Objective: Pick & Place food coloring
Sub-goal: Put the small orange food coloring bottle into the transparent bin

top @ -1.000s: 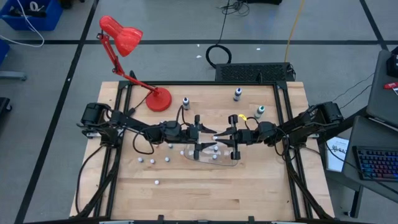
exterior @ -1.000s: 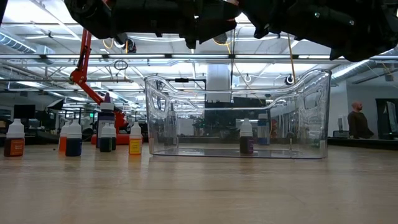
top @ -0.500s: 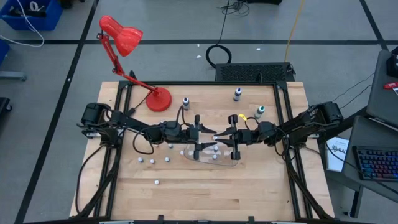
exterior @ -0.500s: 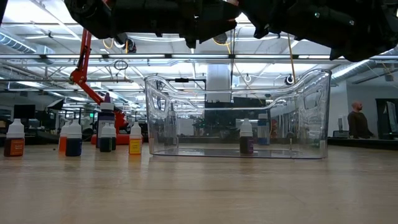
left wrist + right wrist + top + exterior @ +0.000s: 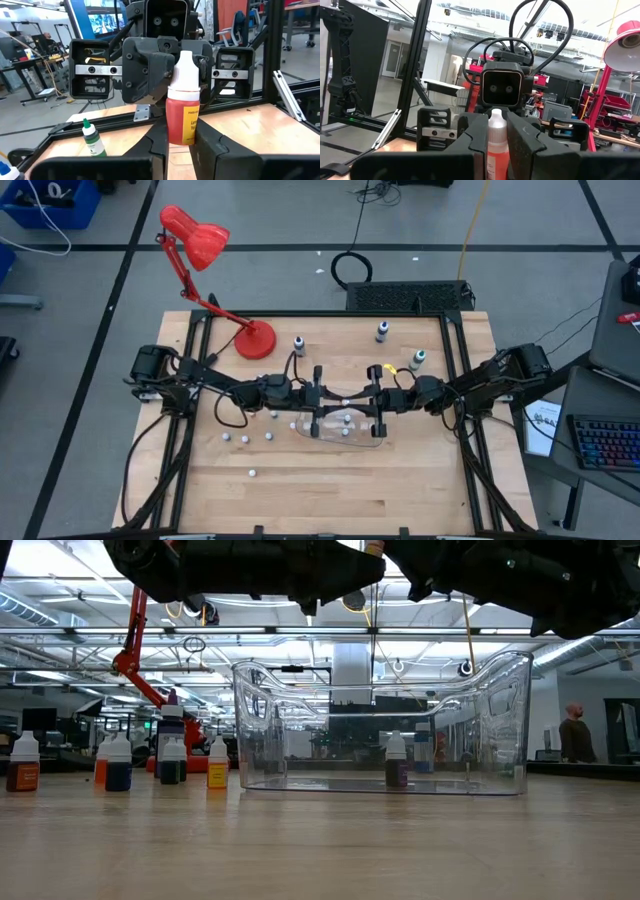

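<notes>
Both grippers grip one upright food coloring bottle (image 5: 183,100) directly above the clear container (image 5: 380,725): left gripper (image 5: 330,396) and right gripper (image 5: 352,397) are closed on it from opposite sides. Bottle's long axis vertical, grippers equally near; release by one is judged necessary before lowering it.

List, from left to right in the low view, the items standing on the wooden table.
Brown-filled small bottle → blue-filled small bottle → yellow-filled small bottle → clear plastic bin holding a dark purple small bottle.

Wooden table (image 5: 330,490) bears a red lamp (image 5: 254,339), clear tub (image 5: 380,725), scattered small bottles (image 5: 244,439)
</notes>
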